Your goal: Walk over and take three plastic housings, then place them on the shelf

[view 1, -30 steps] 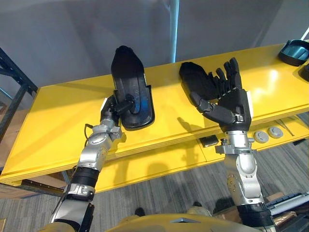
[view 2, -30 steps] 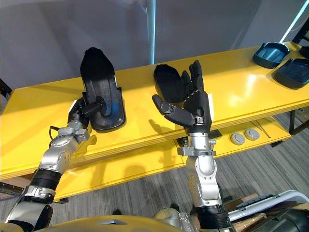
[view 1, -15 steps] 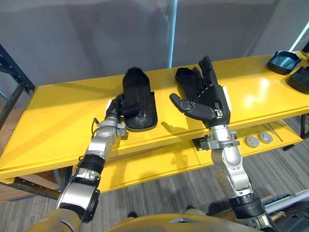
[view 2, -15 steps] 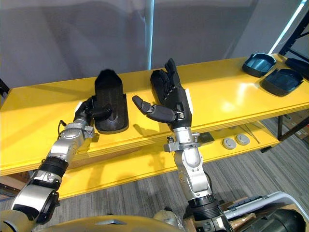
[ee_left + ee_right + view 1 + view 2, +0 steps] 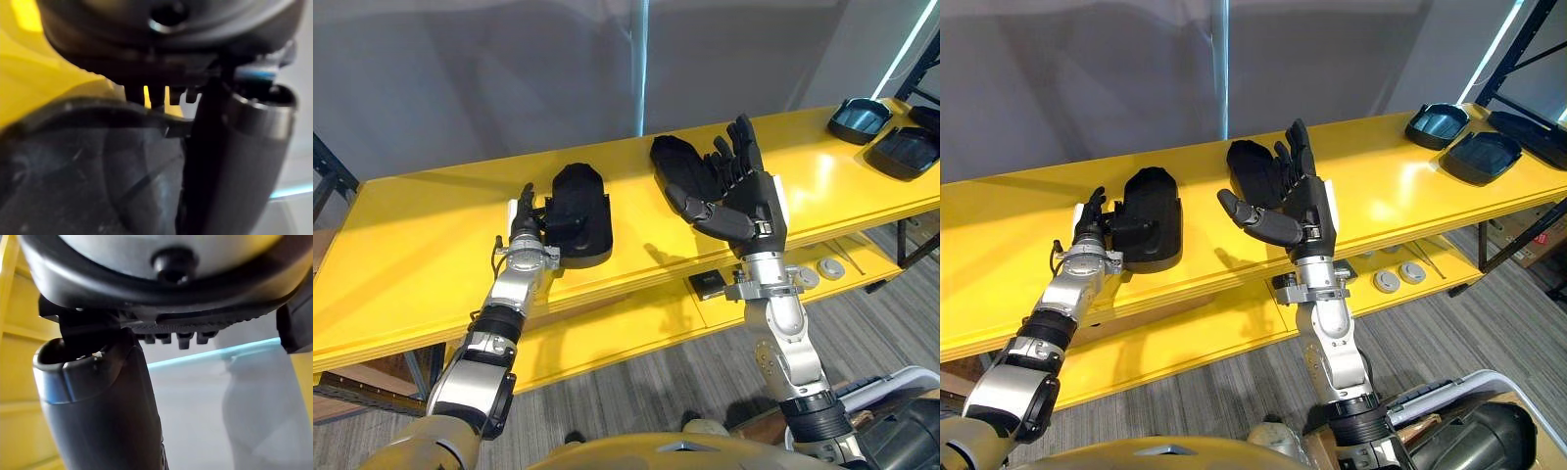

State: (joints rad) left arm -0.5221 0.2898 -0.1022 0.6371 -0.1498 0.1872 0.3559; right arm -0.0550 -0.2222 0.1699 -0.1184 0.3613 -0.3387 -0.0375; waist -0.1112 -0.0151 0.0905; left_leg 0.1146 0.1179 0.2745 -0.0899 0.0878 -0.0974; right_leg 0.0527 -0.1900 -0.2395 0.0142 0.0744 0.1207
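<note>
The left hand [image 5: 523,227] sits against a housing [image 5: 579,213] lying flat on the yellow shelf [image 5: 416,240]; its grip is open. Best pull straight back without dragging that housing, and keep the second housing [image 5: 672,163] clear of the spread, empty right hand [image 5: 749,201].

Twin head cameras, side by side, look steeply down on the yellow shelf [image 5: 411,225], both framing the left hand [image 5: 524,220], right hand [image 5: 1298,211] and dark housings [image 5: 579,211]. Each wrist camera peers past its own thumb [image 5: 107,416] from very close, left at a housing, right toward a grey wall [image 5: 195,396].
</note>
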